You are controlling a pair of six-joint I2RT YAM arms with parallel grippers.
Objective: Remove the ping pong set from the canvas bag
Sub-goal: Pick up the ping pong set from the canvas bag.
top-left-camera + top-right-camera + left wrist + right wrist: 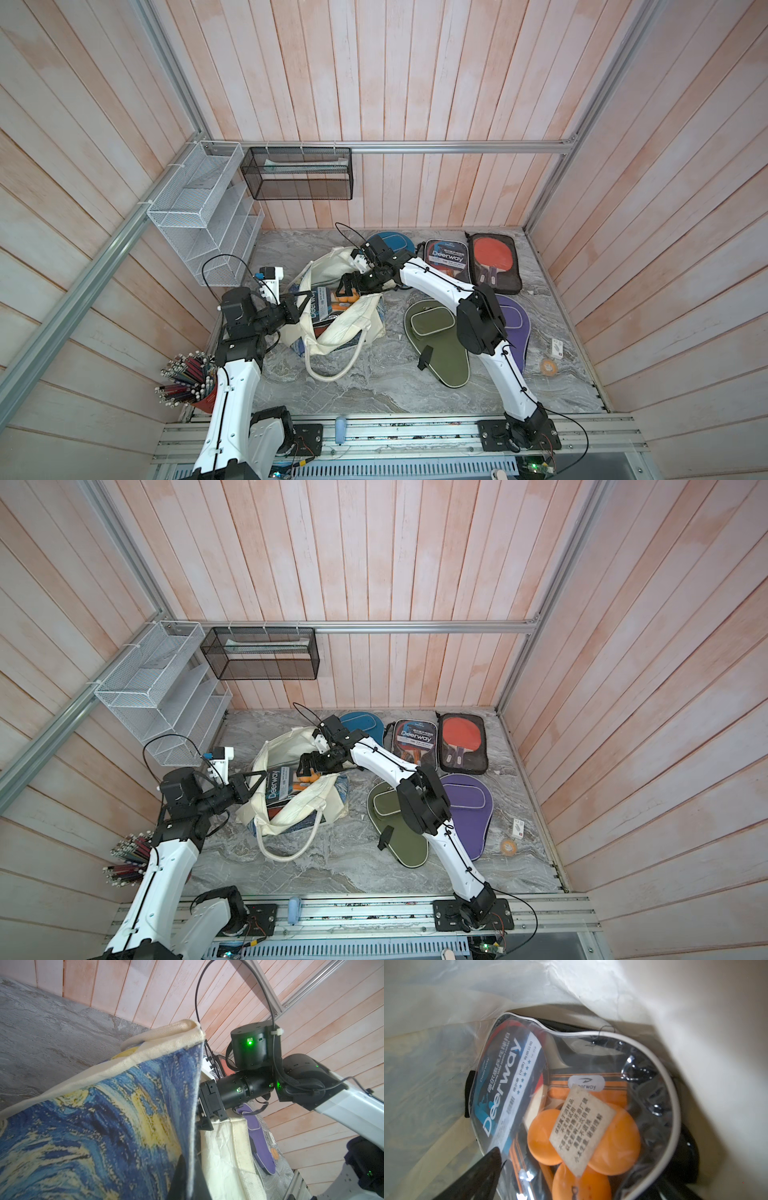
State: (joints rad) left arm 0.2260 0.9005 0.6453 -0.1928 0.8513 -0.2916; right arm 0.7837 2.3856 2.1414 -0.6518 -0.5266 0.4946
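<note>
The cream canvas bag point(353, 328) point(309, 804) lies slumped on the marble table with its mouth open. Inside is the ping pong set point(328, 301) point(284, 785) point(571, 1095), a clear zip pouch with a Deerway card, paddles and orange balls. My left gripper point(304, 300) point(257, 780) point(190, 1176) is shut on the bag's rim by the starry print point(93, 1126) and holds it up. My right gripper point(348, 286) point(309, 766) is open in the bag's mouth, just over the set. One of its dark fingers point(481, 1172) shows beside the pouch. The other finger is hidden.
At the back lie a blue cover point(392, 243), another Deerway pouch point(446, 259) and a black case with a red paddle point(494, 262). A green cover point(436, 345) and a purple cover point(517, 328) lie under the right arm. A pencil cup point(189, 380) stands front left.
</note>
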